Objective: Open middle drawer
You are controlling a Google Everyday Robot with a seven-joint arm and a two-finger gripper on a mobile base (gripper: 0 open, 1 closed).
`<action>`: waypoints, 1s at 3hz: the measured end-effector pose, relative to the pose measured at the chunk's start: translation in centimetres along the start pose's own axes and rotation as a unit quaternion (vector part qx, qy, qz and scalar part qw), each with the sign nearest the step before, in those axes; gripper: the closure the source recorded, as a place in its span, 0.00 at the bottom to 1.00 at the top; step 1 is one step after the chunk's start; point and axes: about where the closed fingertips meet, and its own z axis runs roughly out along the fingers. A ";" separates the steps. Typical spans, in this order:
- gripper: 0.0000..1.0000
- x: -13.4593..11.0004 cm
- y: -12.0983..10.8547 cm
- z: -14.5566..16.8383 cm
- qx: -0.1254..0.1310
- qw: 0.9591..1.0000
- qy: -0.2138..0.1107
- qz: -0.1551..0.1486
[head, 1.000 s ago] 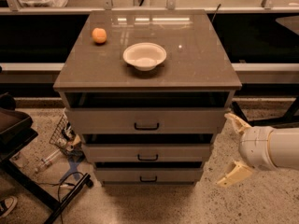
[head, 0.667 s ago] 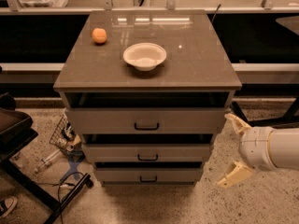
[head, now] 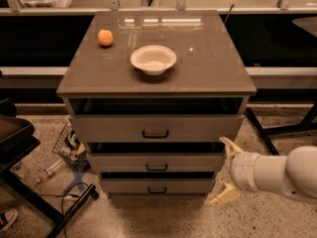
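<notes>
The middle drawer (head: 156, 161) is a grey-brown flat front with a small black bar handle (head: 156, 168), second of three in the cabinet (head: 156, 81). It stands slightly out, like the top drawer (head: 155, 128) above and the lowest drawer (head: 156, 185) below. My gripper (head: 226, 172) is at the lower right, just off the cabinet's right front corner, level with the middle and lowest drawers. Its two cream fingers (head: 229, 146) are spread apart and hold nothing. It touches no handle.
A white bowl (head: 153, 59) and an orange fruit (head: 104, 37) sit on the cabinet top. A black stand (head: 20, 148) and cables and clutter (head: 69, 150) lie on the floor at left. Black table legs (head: 277, 130) stand at right.
</notes>
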 end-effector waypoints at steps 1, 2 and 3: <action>0.00 2.7 1.6 5.4 -0.006 1.000 -0.024 -0.001; 0.00 4.9 3.3 9.0 -0.015 0.999 -0.034 -0.007; 0.00 6.4 4.7 12.2 -0.024 0.999 -0.045 -0.012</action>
